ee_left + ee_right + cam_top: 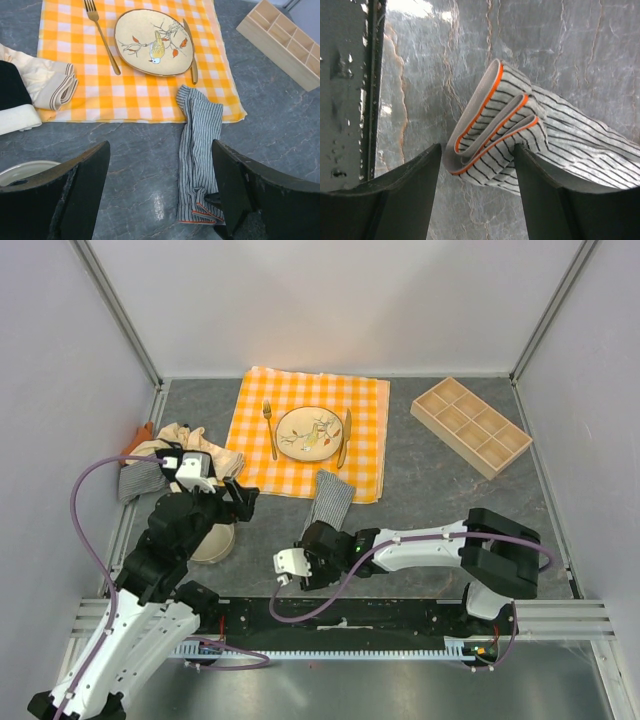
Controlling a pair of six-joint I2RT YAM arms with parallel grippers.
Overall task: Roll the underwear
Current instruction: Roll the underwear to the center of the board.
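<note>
A grey-and-white striped underwear [333, 497] lies as a long folded strip on the grey table, its far end on the tablecloth's edge. It also shows in the left wrist view [200, 145]. Its near end, with orange trim, is folded over in layers [492, 132]. My right gripper [318, 532] is open and straddles that end [477, 150]; the right finger touches the cloth. My left gripper [234, 504] is open and empty above the bare table [160, 150], left of the strip. More underwear lies piled at the left [165, 455]: cream ones [50, 82], a black one [10, 92], an orange one [140, 435].
An orange-and-white checked tablecloth [355, 405] holds a plate [308, 433], a fork [268, 426] and a knife [345, 436]. A wooden divided tray [470, 426] stands at the back right. A pale bowl [213, 542] sits under my left arm.
</note>
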